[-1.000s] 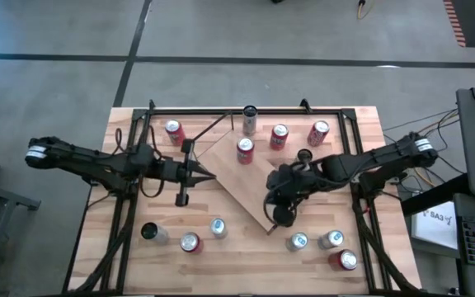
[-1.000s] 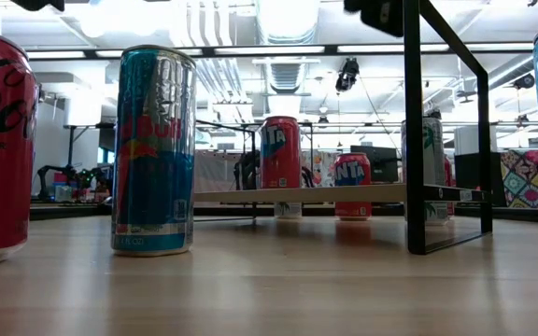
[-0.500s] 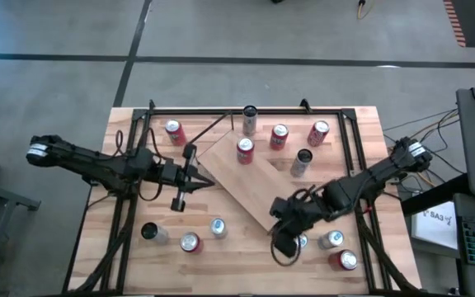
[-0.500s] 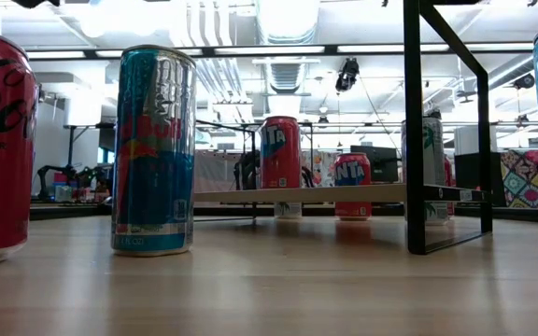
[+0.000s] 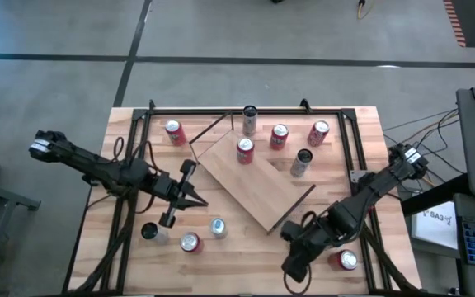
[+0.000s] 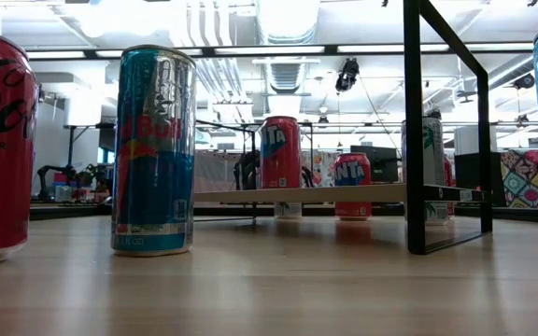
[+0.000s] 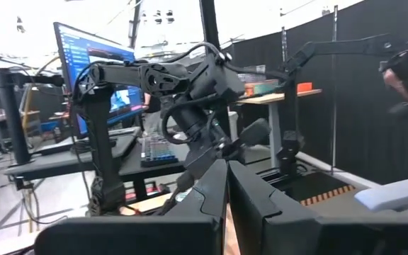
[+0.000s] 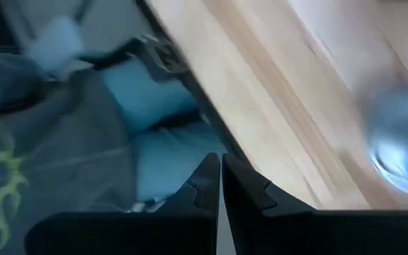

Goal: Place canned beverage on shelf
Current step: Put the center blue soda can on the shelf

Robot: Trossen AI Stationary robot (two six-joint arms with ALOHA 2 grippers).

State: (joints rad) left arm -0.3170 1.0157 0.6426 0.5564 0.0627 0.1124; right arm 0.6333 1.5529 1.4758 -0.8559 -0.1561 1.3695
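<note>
The shelf point(image 5: 254, 186), a light-wood board, lies askew in the middle of the table and shows edge-on, raised, in the low view point(image 6: 325, 194). A red can point(image 5: 244, 150) stands on it, and a grey can point(image 5: 302, 162) stands at its right edge. My right gripper point(image 5: 291, 266) hangs shut over the table's near edge, right of the middle, pointing steeply down, shown close in its wrist view point(image 8: 220, 173). My left gripper point(image 5: 201, 203) is shut and holds nothing, level above the table just left of the shelf, its closed fingers plain in its wrist view point(image 7: 225, 177).
Loose cans stand near the front: a dark one point(image 5: 149, 233), a red one point(image 5: 190, 242), a blue-topped one point(image 5: 218, 227), a red one point(image 5: 346, 260). More cans stand at the back point(image 5: 172, 132), point(image 5: 249, 120), point(image 5: 279, 136), point(image 5: 318, 132). A black frame point(image 5: 349, 124) rings the table.
My right gripper has swung from above the shelf's near corner toward the table's near edge, rolling as it went. My left gripper has swung a little toward the near edge. The cans on the shelf have stayed where they were.
</note>
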